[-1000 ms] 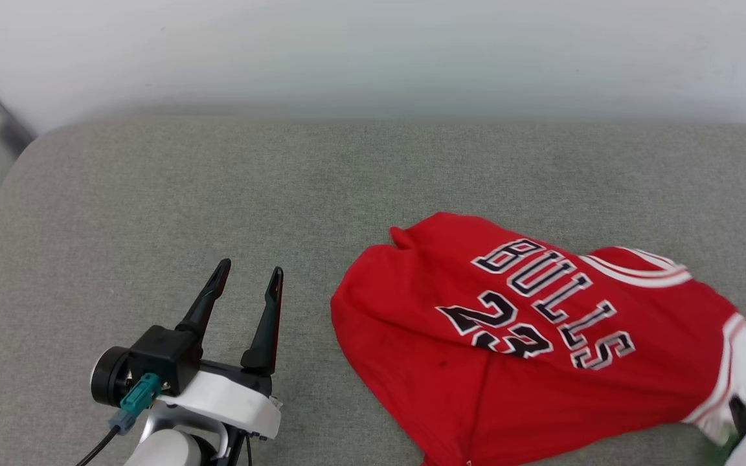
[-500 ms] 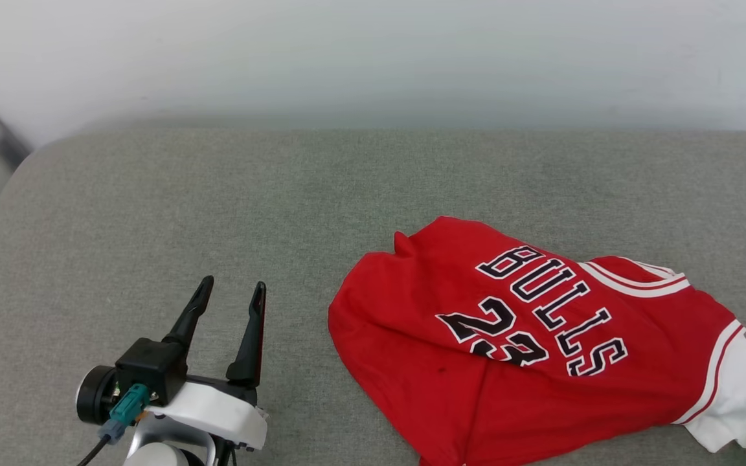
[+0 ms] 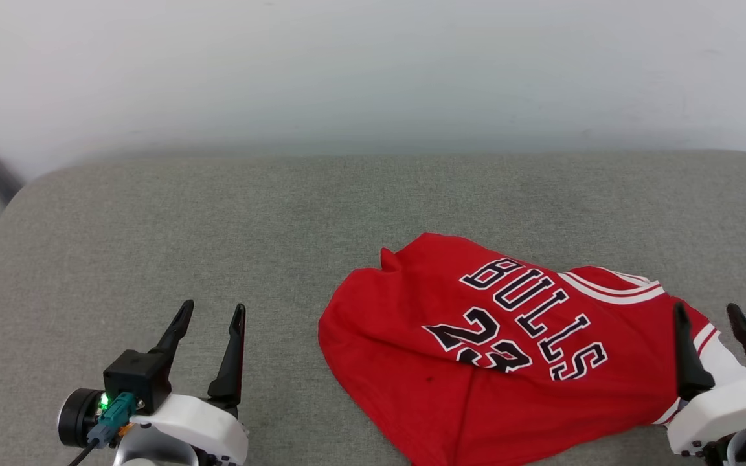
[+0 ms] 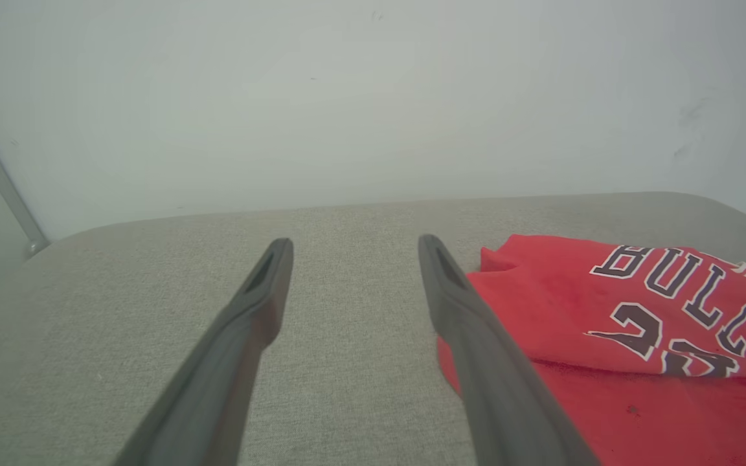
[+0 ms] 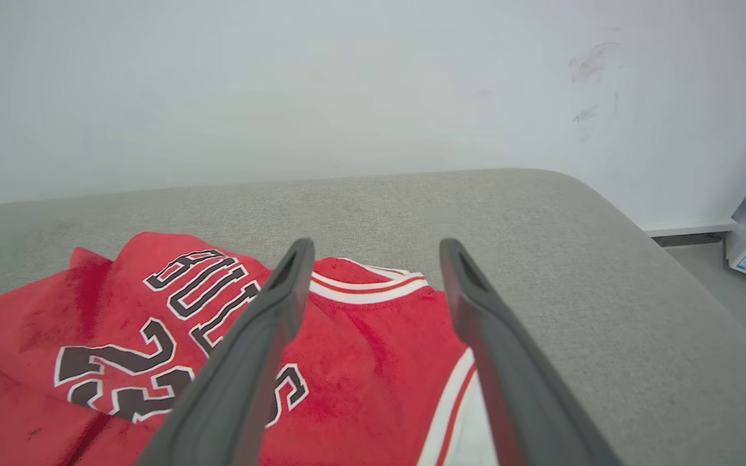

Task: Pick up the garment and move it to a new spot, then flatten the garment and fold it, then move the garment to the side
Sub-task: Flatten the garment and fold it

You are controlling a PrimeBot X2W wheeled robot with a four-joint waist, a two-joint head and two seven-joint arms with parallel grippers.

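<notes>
Garment (image 3: 470,388) crosswise, neckline (image 3: 612,293) rightward

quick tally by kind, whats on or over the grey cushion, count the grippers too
garment: 1, red jersey lying rumpled
grippers: 2, left gripper and right gripper, both open
grey cushion: 1
total: 4
</notes>
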